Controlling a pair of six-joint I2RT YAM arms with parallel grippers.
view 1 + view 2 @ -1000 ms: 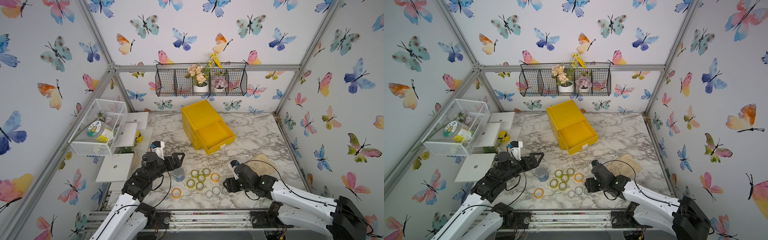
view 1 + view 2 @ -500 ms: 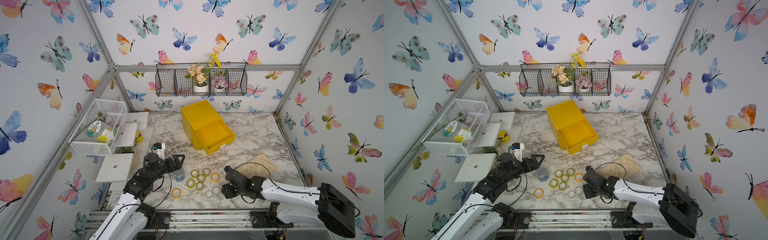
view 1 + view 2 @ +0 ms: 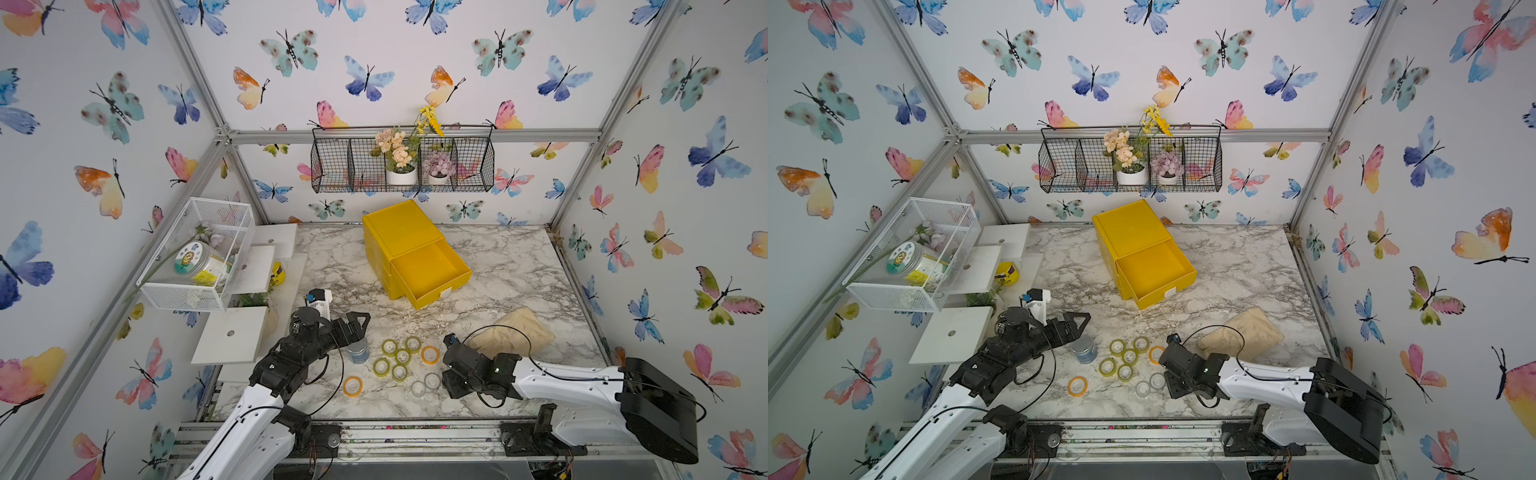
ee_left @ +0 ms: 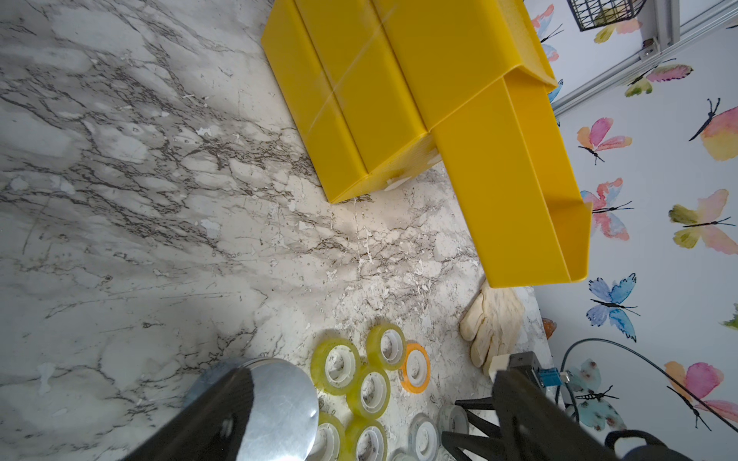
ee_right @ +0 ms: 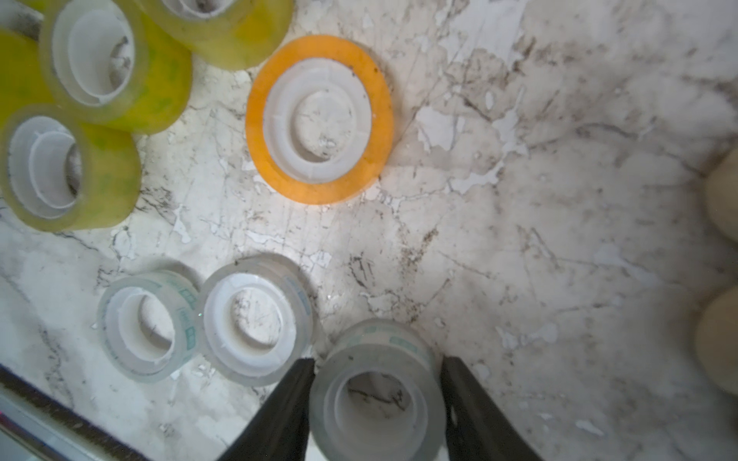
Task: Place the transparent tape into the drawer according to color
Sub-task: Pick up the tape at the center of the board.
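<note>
Several yellow-green tape rolls (image 3: 402,356) lie clustered near the table's front, with two orange rolls (image 3: 430,354) (image 3: 352,386) and two colourless rolls (image 3: 432,380) beside them. My right gripper (image 5: 378,361) is down at the table, shut on a third colourless roll (image 5: 377,399); in both top views the gripper (image 3: 451,382) (image 3: 1173,384) hides that roll. My left gripper (image 3: 355,328) (image 4: 373,375) hovers open over the blue-grey jar (image 3: 358,351), holding nothing. The yellow cabinet (image 3: 399,228) stands behind, its top drawer (image 3: 432,274) pulled out and empty.
A beige glove (image 3: 519,328) lies to the right of the rolls, behind my right arm. White shelves (image 3: 230,334) and a white mesh basket (image 3: 195,257) are on the left wall. A black wire basket (image 3: 403,166) with flowers hangs at the back.
My right gripper has come down at the colourless rolls and closed its jaws on one. The left gripper has stayed open and shifted only slightly.
</note>
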